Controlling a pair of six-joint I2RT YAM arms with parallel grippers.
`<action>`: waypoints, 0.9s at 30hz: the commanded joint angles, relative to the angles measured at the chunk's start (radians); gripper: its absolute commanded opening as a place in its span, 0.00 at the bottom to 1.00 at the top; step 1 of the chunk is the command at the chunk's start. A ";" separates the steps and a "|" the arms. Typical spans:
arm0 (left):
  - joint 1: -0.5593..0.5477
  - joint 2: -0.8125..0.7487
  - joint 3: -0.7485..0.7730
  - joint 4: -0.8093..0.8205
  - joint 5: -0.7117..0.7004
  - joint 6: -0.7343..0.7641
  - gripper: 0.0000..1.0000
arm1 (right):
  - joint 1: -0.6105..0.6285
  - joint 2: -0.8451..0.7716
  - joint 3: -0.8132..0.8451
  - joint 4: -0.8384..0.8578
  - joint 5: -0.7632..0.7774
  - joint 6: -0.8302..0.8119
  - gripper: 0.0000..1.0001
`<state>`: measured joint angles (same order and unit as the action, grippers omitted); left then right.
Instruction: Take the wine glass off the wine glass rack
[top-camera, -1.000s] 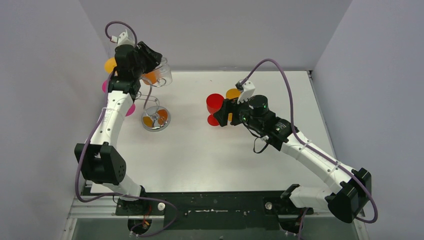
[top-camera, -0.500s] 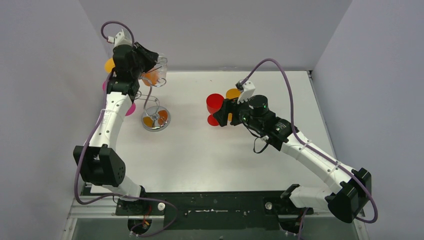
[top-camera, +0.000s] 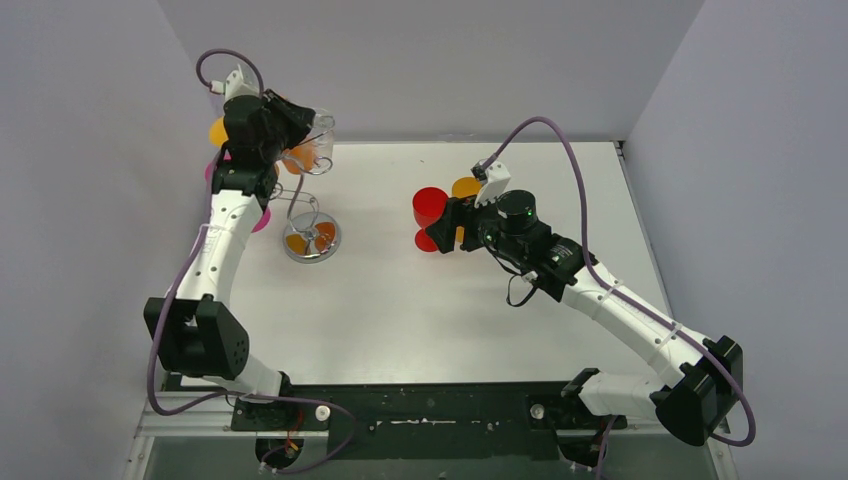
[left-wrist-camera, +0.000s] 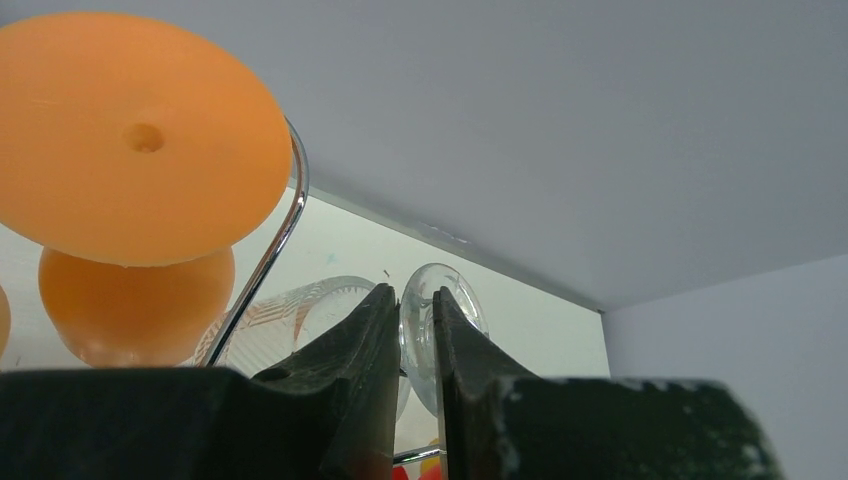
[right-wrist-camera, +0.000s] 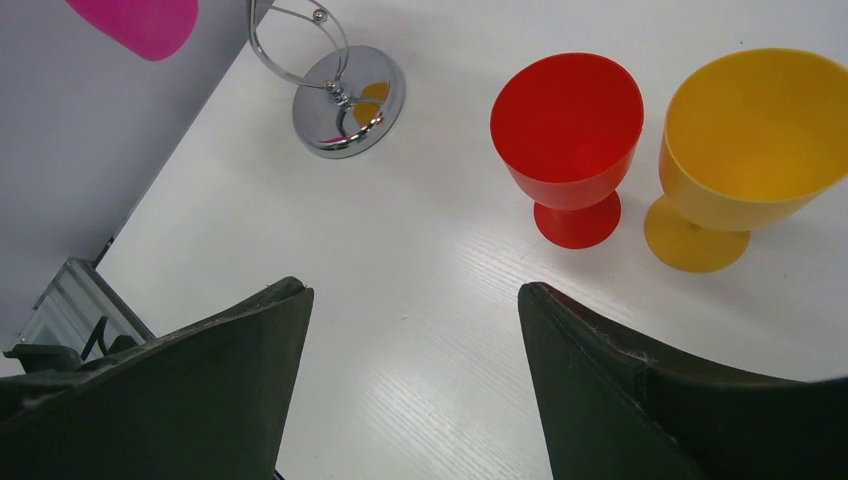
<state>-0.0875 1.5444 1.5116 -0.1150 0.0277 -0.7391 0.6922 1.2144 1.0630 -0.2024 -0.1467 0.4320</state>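
White desk (top-camera: 420, 320), left gripper (left-wrist-camera: 416, 305) jaws clenched on the clear wine glass (top-camera: 318, 138), carried slightly further toward the left than a second ago, above the wine glass rack (top-camera: 311, 238), right gripper (right-wrist-camera: 415, 290) jaws spread, unmoved.

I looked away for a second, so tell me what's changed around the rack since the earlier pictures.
The left gripper closed on the clear wine glass and carried it a little to the left in the top view. The wine glass rack, the open right gripper, the red goblet and the yellow goblet stayed put.
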 joint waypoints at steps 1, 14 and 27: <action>0.007 -0.063 -0.016 0.047 0.022 -0.015 0.00 | -0.009 -0.010 0.008 0.049 -0.009 0.009 0.77; 0.020 -0.107 -0.042 0.052 0.055 -0.039 0.00 | -0.008 -0.005 0.006 0.057 -0.019 0.019 0.77; 0.043 -0.075 -0.042 0.179 0.224 -0.120 0.00 | -0.009 -0.005 0.006 0.059 -0.019 0.024 0.78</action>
<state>-0.0605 1.4895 1.4452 -0.0677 0.1608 -0.8360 0.6922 1.2152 1.0630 -0.2020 -0.1650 0.4438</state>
